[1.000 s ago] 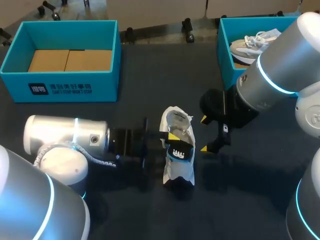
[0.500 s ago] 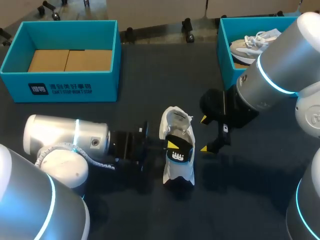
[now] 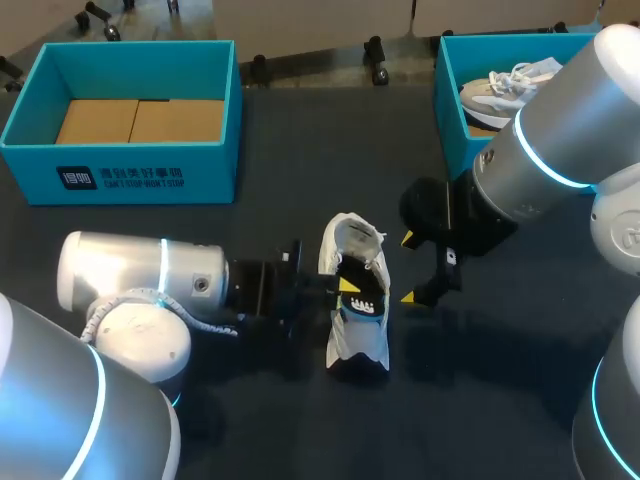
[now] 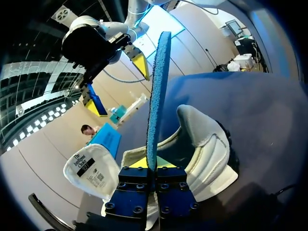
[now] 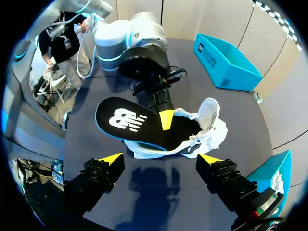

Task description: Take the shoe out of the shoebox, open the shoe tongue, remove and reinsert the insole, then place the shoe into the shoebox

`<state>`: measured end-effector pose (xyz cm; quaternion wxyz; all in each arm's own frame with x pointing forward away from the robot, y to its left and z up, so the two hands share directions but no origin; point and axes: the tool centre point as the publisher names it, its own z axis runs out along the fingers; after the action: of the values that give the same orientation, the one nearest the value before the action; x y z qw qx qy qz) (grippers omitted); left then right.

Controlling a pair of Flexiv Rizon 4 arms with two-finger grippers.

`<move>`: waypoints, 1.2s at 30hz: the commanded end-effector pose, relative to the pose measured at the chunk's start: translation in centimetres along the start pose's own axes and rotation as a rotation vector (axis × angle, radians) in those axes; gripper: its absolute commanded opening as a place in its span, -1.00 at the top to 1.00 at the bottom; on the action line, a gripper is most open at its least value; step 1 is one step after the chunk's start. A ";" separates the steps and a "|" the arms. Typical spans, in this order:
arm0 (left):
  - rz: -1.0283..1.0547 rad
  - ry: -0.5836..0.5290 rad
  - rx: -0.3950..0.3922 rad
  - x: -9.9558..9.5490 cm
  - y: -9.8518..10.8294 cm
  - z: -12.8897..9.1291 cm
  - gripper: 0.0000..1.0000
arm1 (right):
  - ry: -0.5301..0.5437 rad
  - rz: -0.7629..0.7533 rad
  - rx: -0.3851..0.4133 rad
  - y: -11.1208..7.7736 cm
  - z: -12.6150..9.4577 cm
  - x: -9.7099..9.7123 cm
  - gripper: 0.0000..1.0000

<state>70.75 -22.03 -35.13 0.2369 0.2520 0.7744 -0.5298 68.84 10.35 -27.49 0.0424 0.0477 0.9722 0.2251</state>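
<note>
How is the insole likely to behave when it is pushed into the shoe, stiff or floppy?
Probably bendy: the insole is a thin sheet, held edge-on in the left gripper. Likely light. The shoe, gripped by nothing, may slide.

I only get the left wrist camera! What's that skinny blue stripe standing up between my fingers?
Observer: The insole, edge-on. The right wrist view shows its black top with a white logo.
Operator: Is it tucked in?
Observer: Partly: one end lies in the shoe, the logo end sticks out.
Operator: Is there another shoe?
Observer: Yes, a pale sneaker lies in the shoebox at the table's far right.
</note>
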 end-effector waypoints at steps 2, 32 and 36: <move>-0.009 -0.004 0.016 -0.2 -0.7 -0.3 0.11 | -0.001 -0.001 -0.001 0.0 0.1 0.1 -1.00; 0.060 -0.020 0.017 0.0 -0.3 1.1 1.00 | -0.001 -0.001 -0.001 0.0 0.1 0.1 -1.00; 0.064 -0.029 0.006 -0.2 -0.1 1.3 1.00 | -0.001 -0.001 -0.001 0.0 0.1 0.1 -1.00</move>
<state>70.79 -22.59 -34.94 0.2624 0.2709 0.7588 -0.5310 68.85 10.35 -27.49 0.0424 0.0477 0.9722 0.2251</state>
